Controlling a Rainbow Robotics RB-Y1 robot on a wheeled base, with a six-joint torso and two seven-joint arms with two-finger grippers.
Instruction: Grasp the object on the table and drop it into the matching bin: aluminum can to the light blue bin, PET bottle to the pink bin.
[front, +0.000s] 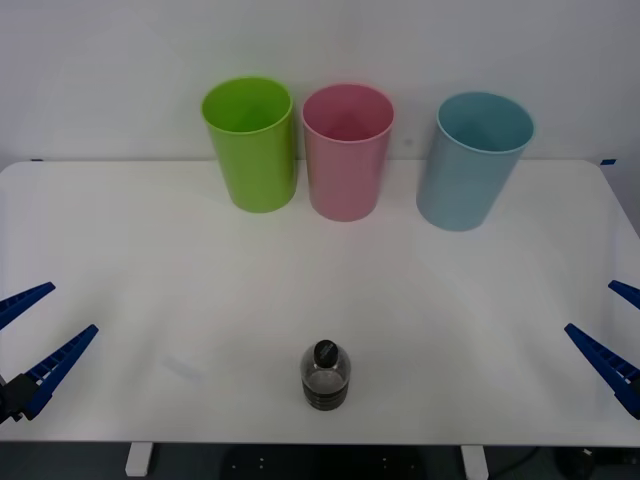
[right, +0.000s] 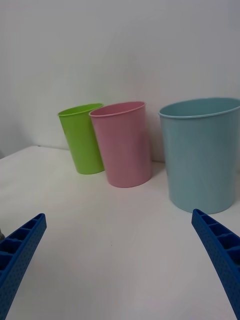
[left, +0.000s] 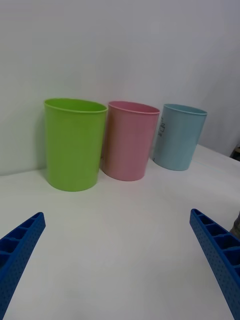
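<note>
Bottle (front: 326, 375) first: you'll find it standing upright on the table (front: 150, 250), close to the near edge and roughly midway between your two grippers, well apart from both, with its black cap up and the dark brown part at the bottom. Your left gripper (front: 27, 338) sits raised above the table's left near corner with its blue ribbed fingers (left: 20, 245) spread wide and holding nothing; the bottle is off to its right. Your right gripper (front: 612, 330) waits at the right near corner, fingers (right: 220, 250) likewise spread apart and empty, with the bottle off to its left. Ahead of both grippers, along the far side of the table, three tall bins stand upright in a row: a green bin (front: 251, 143) nearest the left gripper's side, the pink bin (front: 346, 150) just beside it in the middle, and the light blue bin (front: 472, 158) set a little apart, nearest the right gripper's side.
</note>
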